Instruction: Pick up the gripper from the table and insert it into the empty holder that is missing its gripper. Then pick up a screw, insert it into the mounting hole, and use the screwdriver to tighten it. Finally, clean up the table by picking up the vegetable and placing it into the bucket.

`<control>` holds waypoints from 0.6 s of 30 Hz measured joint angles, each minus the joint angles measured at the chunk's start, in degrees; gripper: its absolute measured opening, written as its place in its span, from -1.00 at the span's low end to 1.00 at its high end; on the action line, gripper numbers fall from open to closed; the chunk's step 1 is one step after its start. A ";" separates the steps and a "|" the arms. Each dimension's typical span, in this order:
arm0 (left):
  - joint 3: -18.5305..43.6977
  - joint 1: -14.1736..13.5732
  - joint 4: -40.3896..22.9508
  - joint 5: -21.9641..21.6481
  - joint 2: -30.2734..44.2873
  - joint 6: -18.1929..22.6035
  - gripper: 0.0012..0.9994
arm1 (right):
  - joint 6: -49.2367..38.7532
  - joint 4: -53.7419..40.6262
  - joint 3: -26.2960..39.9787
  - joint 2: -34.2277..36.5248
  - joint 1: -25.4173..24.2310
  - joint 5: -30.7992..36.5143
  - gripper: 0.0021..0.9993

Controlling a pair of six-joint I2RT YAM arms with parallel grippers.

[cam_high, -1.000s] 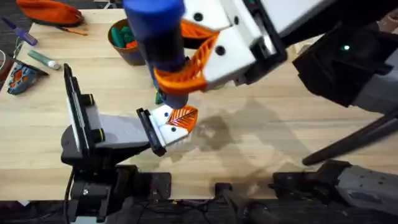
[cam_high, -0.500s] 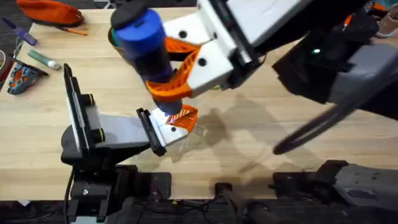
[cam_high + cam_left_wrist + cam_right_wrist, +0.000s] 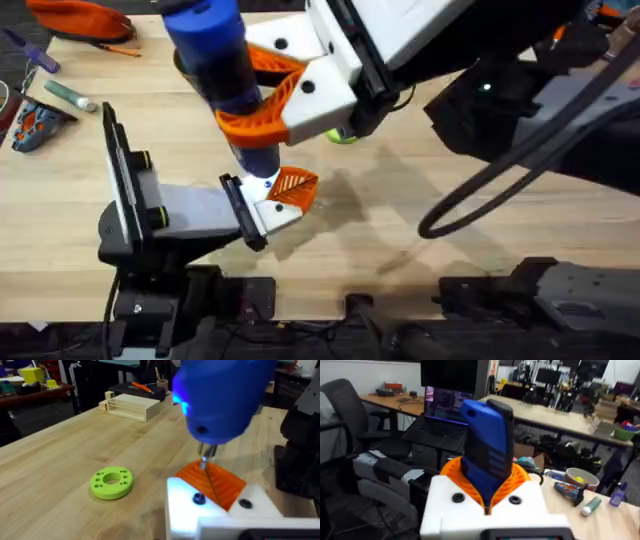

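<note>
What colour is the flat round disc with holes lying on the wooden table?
Lime green disc, clearest in the left wrist view.

right gripper (image 3: 262,108): white plastic finger mounts with black screw heads, orange ribbed fingers
right arm (image 3: 520,110): black housing, small green light, thick black looping cable
left arm (image 3: 130,215): black frame, grey body, yellow marks at the joint
left gripper (image 3: 268,205): white wedge mount, two dark screws, orange ribbed tip
</note>
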 joint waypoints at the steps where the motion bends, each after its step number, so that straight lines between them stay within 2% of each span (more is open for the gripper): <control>1: 0.00 0.01 0.00 0.00 -0.02 0.00 -0.97 | 0.63 1.84 -0.35 0.25 0.00 0.20 -0.96; 6: 0.00 0.00 0.00 0.00 0.00 0.00 -0.97 | 4.04 9.40 -3.74 0.52 -0.04 2.46 -0.96; 18: 0.00 0.00 0.00 0.00 0.00 0.00 -0.97 | 6.17 7.91 -4.86 0.53 -0.04 4.10 -0.96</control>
